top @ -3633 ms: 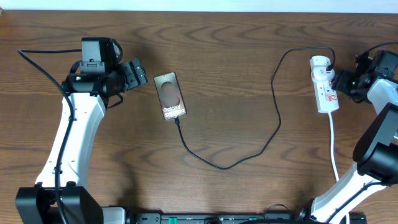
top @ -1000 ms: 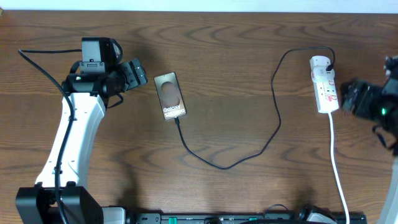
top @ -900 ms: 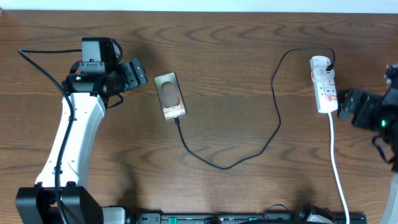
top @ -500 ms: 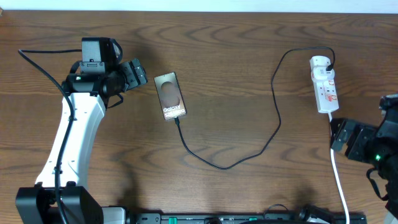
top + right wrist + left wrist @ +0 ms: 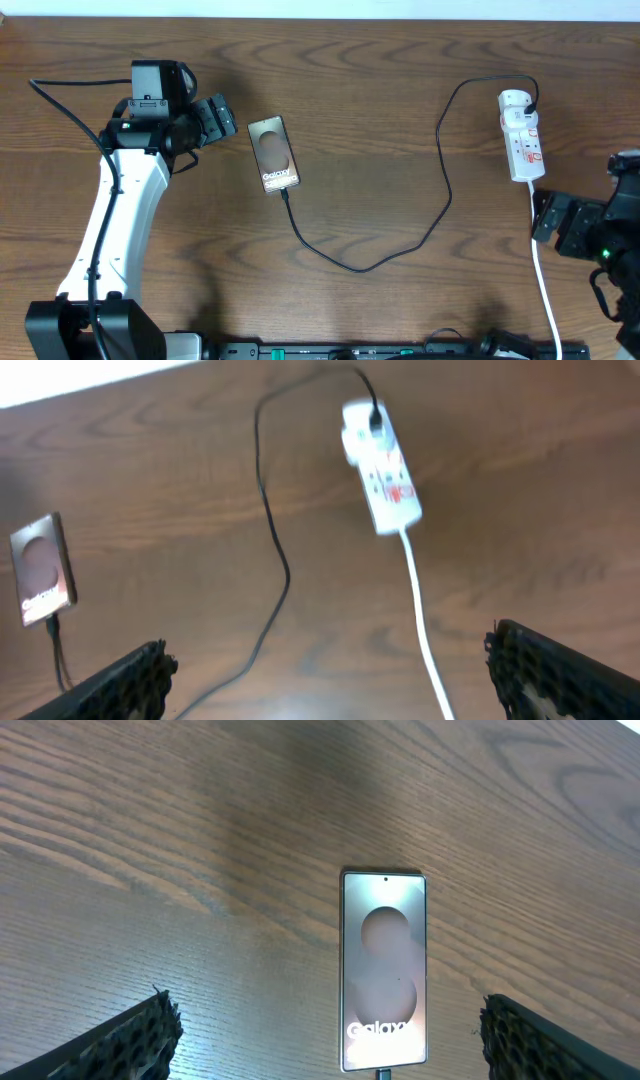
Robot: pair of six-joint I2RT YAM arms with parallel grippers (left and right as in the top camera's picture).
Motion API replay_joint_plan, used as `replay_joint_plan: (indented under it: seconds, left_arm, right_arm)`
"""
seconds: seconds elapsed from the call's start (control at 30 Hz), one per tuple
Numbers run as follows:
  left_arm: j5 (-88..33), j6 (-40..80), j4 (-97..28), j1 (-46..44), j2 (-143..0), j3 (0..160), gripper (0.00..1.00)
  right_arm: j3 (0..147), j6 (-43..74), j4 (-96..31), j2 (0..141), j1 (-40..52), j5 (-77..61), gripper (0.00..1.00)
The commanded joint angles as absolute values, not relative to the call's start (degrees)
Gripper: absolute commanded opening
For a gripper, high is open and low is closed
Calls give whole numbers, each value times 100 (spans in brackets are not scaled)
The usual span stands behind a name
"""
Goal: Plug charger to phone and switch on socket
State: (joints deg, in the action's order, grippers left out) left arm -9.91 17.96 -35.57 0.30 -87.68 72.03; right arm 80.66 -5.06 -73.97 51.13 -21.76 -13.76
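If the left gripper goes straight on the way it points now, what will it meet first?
Probably the phone, or the table right beside it: in the left wrist view it lies ahead, inside the span of the open left gripper. The exact line is unclear.

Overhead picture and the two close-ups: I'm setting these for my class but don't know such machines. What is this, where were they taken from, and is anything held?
Two robot arms stand at a table, each ending in a two-fingered hand. One picture looks straight down; the others come from a camera on each wrist, dark fingers showing in the bottom corners. On the table lie a phone and a black charger running from it to a white socket. The left hand is beside the phone, the right hand near the socket's cord. Both are open, holding nothing.
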Motion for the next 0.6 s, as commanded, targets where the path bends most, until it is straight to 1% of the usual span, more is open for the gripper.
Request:
replay_joint_plan:
  seconds: [0.0, 0.13, 0.3, 0.5, 0.57]
  left_arm:
    - [-915, 1763, -3559, 36, -8796, 7223, 93]
    - [-915, 1763, -3559, 36, -8796, 7223, 93]
    - [-915, 1763, -3559, 36, -8796, 7223, 93]
    - [-915, 1763, -3559, 36, -8796, 7223, 93]
    - [-915, 1763, -3559, 36, -8796, 7223, 93]
  right_arm:
    - [7749, -587, -6820, 4790, -1710, -1033, 99]
    - [7061, -585, -5822, 4259, -1087, -421, 99]
    - [5684, -541, -4335, 3378, -539, 130, 99]
    - [3990, 176, -2917, 2383, -233, 738, 99]
    - [3496, 191, -2528, 2084, -189, 740, 99]
